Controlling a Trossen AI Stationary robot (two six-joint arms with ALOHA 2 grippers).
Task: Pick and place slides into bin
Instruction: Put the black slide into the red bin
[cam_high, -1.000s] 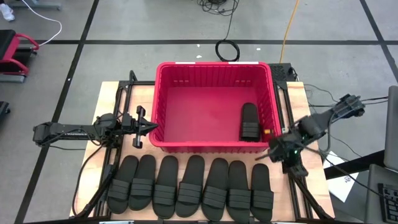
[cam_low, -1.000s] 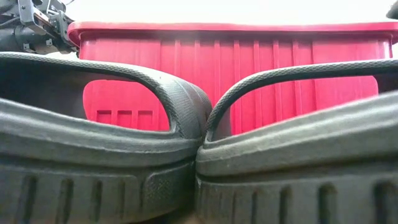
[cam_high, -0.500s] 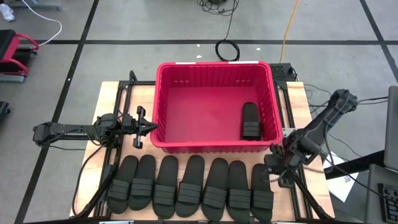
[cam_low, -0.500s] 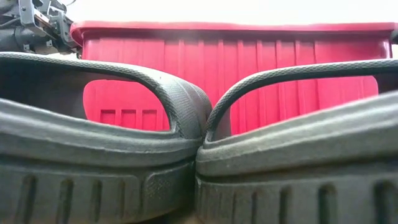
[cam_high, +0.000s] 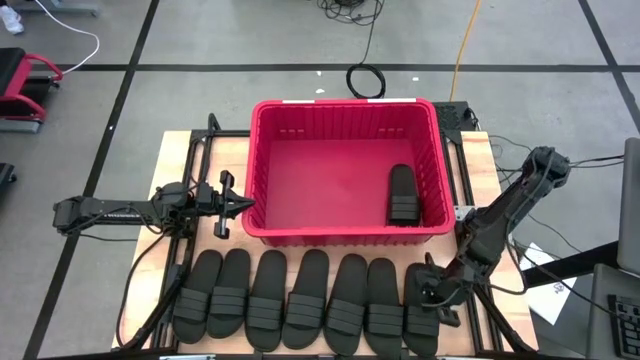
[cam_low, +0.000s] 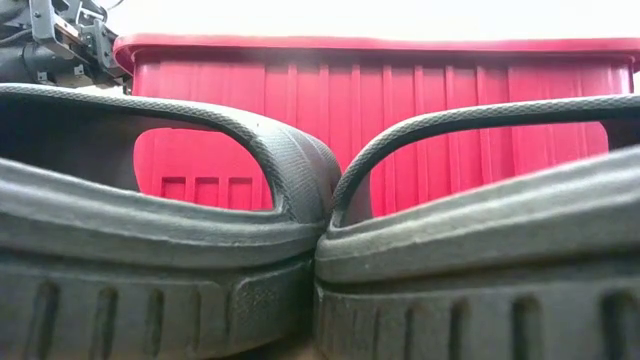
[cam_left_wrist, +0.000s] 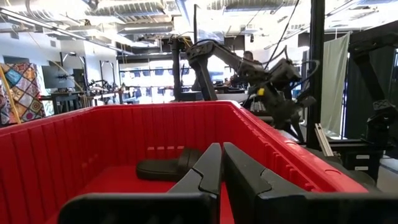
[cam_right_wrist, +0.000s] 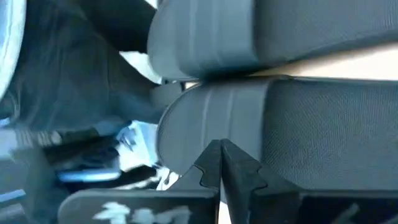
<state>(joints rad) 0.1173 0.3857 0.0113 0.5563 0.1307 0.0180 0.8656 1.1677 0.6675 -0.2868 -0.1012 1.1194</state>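
Right hand (cam_high: 428, 297) lower, over slides (cam_high: 421, 310)

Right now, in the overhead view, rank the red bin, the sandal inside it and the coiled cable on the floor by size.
1. Red bin, largest.
2. Sandal inside it.
3. Coiled cable, slightly smaller, but it lies lower, so that's unsure.

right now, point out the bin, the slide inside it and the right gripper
bin (cam_high: 343, 233): high view, near rim.
slide in the bin (cam_high: 402, 195): high view, strap.
right gripper (cam_high: 428, 297): high view, fingertips, over the rightmost slide in the row.

Both pincers closed: left pincer (cam_high: 243, 203) level, right pincer (cam_high: 425, 290) lowered.
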